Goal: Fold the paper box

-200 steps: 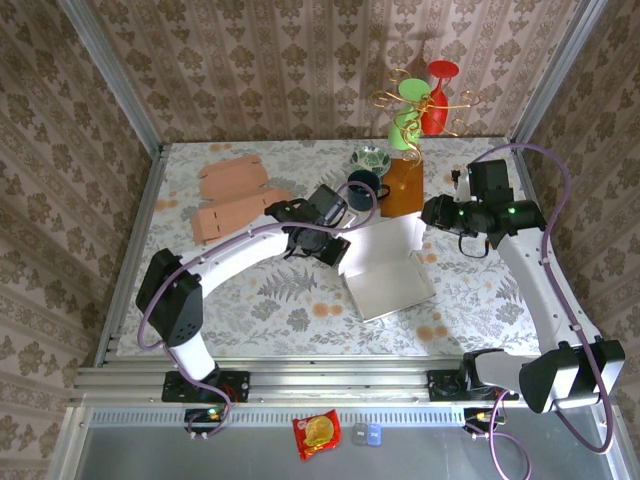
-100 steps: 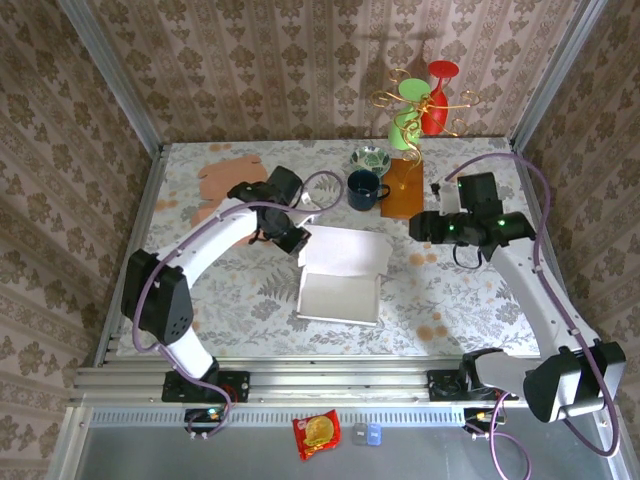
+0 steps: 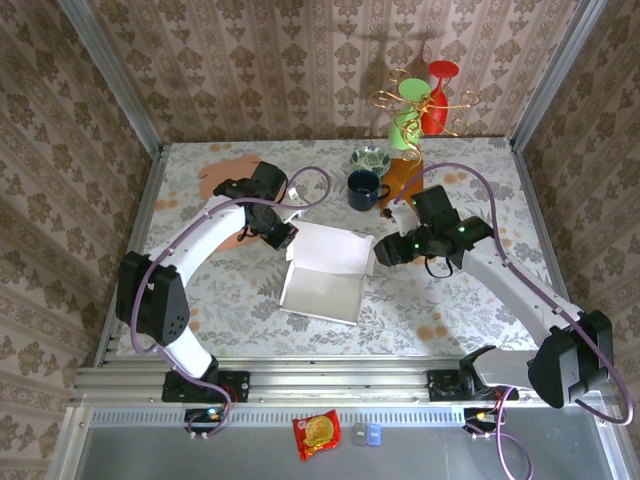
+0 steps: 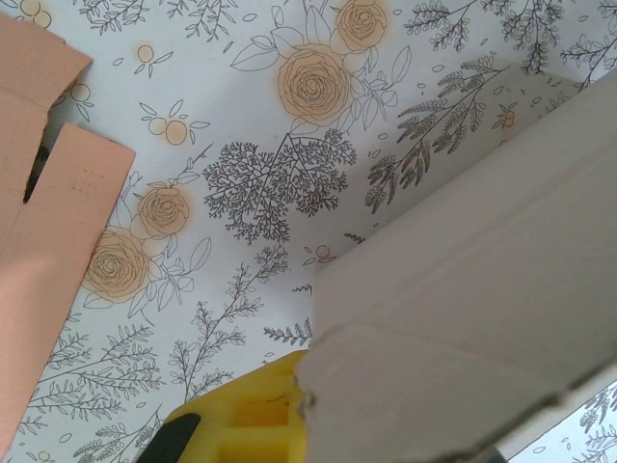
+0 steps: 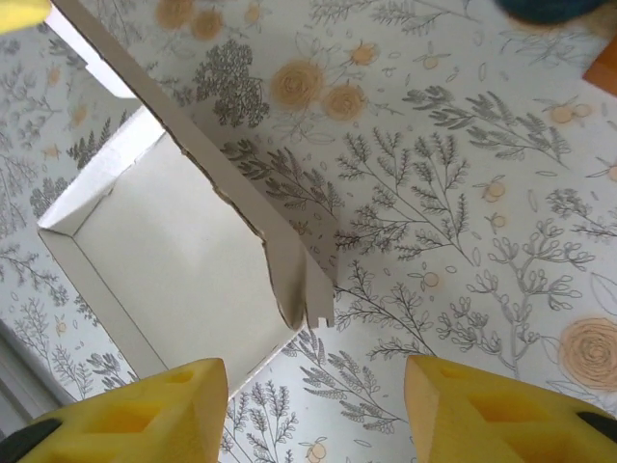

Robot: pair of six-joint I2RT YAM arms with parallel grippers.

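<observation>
White paper box (image 3: 322,278): where is it, and at which step?

Me: Middle of the floral bench (image 3: 450,300), tray open upward, rear panel tilted up. My left gripper (image 3: 283,236) is clamped on its back-left corner. My right gripper (image 3: 383,252) hangs over the right wall, fingers apart. Judgement: side walls up, lid not yet closed. Next I should close on the lid's right corner flap and fold the lid over.

Do the views differ?

Me: Right wrist gives the notched tab (image 5: 313,313) and the tray's inside. Left wrist gives one yellow finger (image 4: 241,420) against card, plus flat brown cardboard blanks (image 4: 43,222).
</observation>
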